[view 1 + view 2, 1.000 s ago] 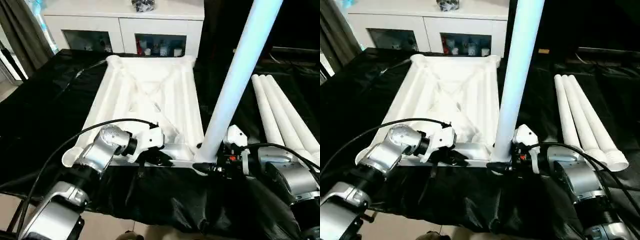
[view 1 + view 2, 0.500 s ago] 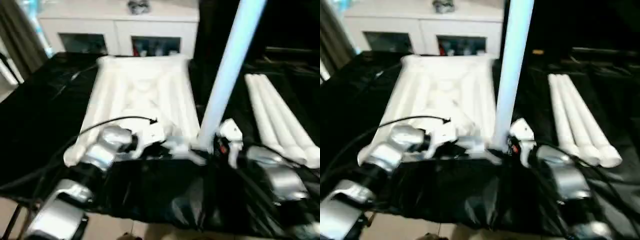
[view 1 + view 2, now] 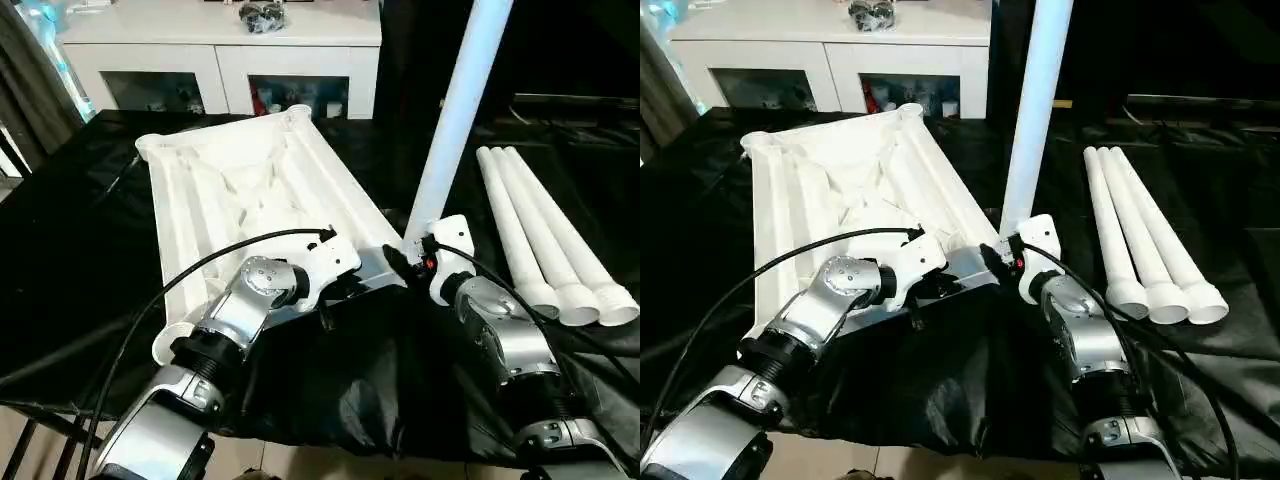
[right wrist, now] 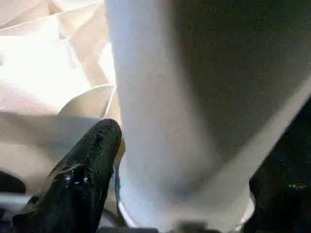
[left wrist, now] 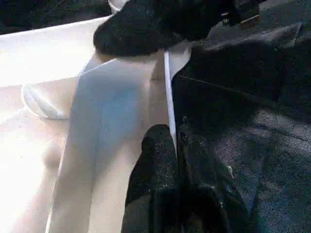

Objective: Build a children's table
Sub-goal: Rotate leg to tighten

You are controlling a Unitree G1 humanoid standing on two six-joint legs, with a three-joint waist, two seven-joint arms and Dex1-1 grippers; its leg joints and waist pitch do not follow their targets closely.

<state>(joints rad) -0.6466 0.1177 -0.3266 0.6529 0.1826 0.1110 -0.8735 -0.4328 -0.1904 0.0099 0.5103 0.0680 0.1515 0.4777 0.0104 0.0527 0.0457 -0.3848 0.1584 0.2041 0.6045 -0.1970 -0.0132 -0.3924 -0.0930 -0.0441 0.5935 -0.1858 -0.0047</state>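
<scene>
My left end effector (image 5: 176, 145) pinches the tabletop (image 3: 240, 190) rim near the table's (image 3: 80, 250) front edge; my right (image 4: 160, 160) straddles the upright leg (image 3: 455, 110).

A room set up as a robot test space with home furnishing is suggested: a bench (image 3: 80, 250) is draped in black cloth, a white cabinet (image 3: 215, 60) with glass doors holding small items stands behind it, and a grey curtain (image 3: 30, 75) is seen beside it
</scene>
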